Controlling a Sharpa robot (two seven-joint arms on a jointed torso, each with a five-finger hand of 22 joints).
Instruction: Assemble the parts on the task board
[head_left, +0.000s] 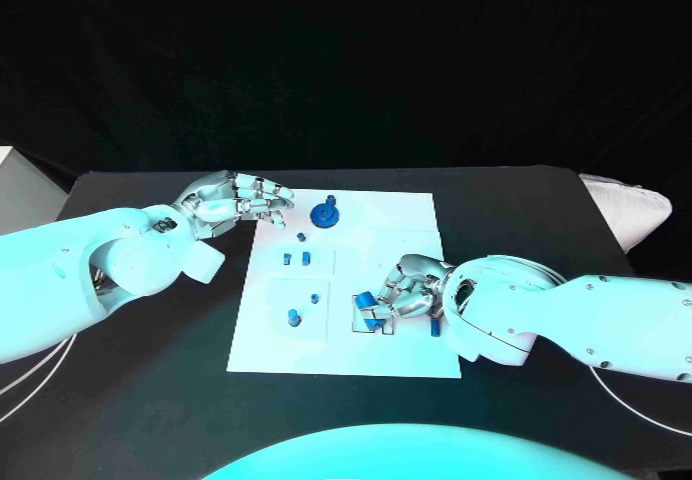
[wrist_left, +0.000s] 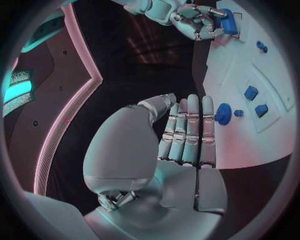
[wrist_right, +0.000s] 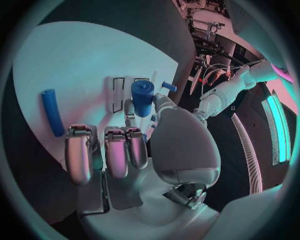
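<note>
The white task board (head_left: 389, 222) lies mid-table. My right hand (head_left: 408, 290) hovers over its near right part and pinches a short blue cylinder (wrist_right: 142, 97) between thumb and a finger; the other fingers (wrist_right: 116, 155) are curled. A long blue rod (wrist_right: 52, 112) lies flat on the board beside that hand. My left hand (head_left: 238, 200) sits at the board's far left corner with straight fingers (wrist_left: 187, 130) side by side, holding nothing. Close to it stands a round blue part with a peg (head_left: 327, 213). Small blue pieces (head_left: 296, 258) and a blue knob (head_left: 294, 318) sit in the board's left recesses.
A white cloth-like object (head_left: 635, 210) lies at the table's far right corner, and a pale box (head_left: 18, 180) stands off the left edge. Bare black table (head_left: 159, 400) runs along the near left side.
</note>
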